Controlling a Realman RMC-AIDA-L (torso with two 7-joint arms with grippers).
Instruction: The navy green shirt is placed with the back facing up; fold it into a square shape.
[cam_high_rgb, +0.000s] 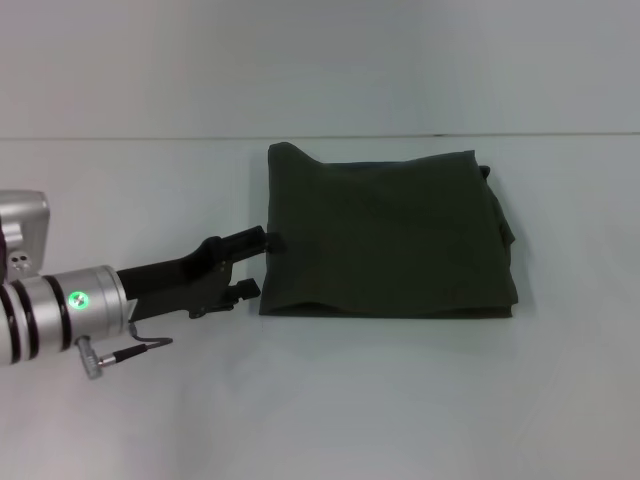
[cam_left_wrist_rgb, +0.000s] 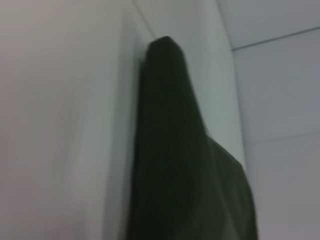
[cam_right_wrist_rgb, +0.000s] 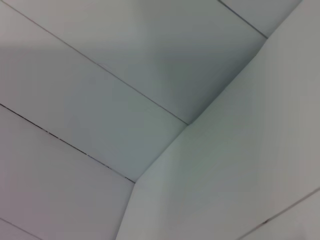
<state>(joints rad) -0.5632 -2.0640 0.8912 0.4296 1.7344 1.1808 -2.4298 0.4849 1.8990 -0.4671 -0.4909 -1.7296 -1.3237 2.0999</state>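
1. Looking at the head view first: the navy green shirt (cam_high_rgb: 385, 232) is already down to a compact, roughly square bundle lying flat on the white worktop (cam_high_rgb: 320, 410), a bit right of centre. So the folding looks basically done. One far-left corner pokes up a little and some layers peek out along the right edge, so at most a bit of tidying is left, going by this shot.

2. Same view, the left tool (cam_high_rgb: 258, 264) reaches in from the left, with its fingers spread apart. The upper finger tip sits right at the shirt's left edge, touching it or just about; the lower one is just beside the near-left corner. Nothing looks pinched between them, so it reads as holding nothing. The right tool isn't in this view at all.

3. Left wrist view: the shirt (cam_left_wrist_rgb: 185, 165) fills the middle as a dark folded mass on the pale worktop, seen close and edge-on. The tool's own fingers don't show here.

4. Right wrist view: only pale panels and seams, no shirt and no tool, so the right arm looks parked somewhere away.
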